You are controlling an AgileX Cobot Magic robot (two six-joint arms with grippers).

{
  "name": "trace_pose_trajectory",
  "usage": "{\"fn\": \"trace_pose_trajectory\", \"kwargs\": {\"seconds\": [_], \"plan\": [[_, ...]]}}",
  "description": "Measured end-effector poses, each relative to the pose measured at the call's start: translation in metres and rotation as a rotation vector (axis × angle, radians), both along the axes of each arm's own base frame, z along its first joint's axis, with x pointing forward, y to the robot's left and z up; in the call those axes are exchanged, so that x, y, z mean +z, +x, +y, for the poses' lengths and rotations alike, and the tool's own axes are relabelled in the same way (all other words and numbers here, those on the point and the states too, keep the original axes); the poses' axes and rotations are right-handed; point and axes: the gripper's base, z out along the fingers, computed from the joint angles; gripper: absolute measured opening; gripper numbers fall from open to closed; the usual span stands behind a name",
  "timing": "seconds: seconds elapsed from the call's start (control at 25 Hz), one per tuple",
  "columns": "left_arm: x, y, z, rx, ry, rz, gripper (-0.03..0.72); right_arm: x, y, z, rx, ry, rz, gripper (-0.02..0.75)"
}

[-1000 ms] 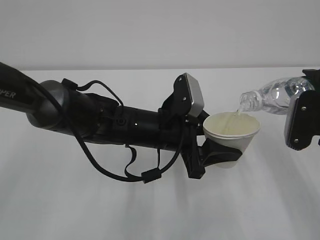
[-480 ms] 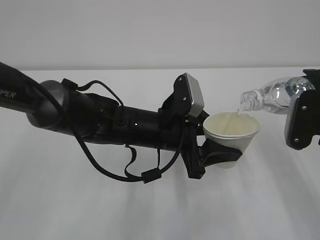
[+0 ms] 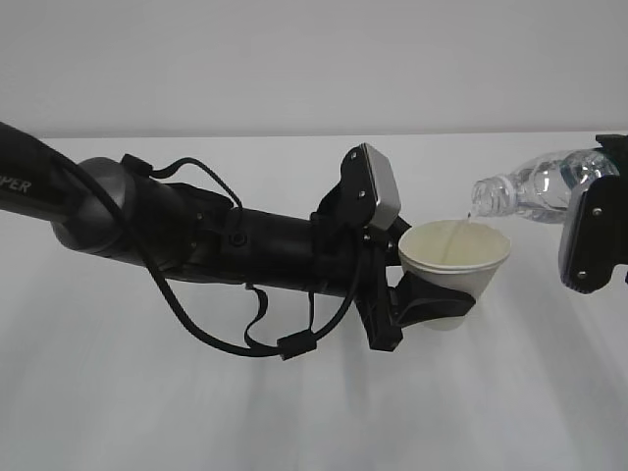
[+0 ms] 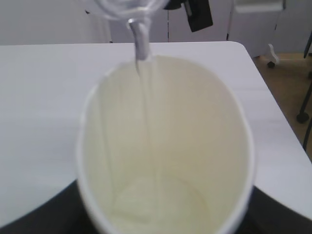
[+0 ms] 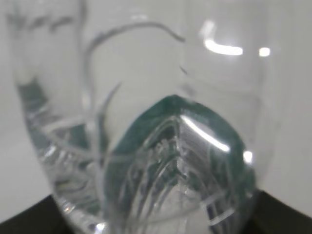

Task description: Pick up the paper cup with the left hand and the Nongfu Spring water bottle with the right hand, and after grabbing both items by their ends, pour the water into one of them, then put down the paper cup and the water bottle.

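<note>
While water [image 4: 141, 44] pours, bottle [image 3: 535, 186] is cropped.

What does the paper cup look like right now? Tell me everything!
The paper cup is small, white and tapered, with a rolled rim and a pale cream inside. It stands upright in the air above the white table, and the left hand's black fingers clasp its lower part. A thin stream of water falls over its rim from the tilted bottle, which does not touch it.
</note>
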Motion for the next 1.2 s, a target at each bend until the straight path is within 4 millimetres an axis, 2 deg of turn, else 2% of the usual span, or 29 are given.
{"fn": "trace_pose_trajectory", "kwargs": {"seconds": [1.2], "plan": [[-0.0001, -0.0001, 0.0, -0.001, 0.001, -0.001, 0.414, 0.0002, 0.0001, -0.0002, 0.002, -0.012, -0.002, 0.43]]}}
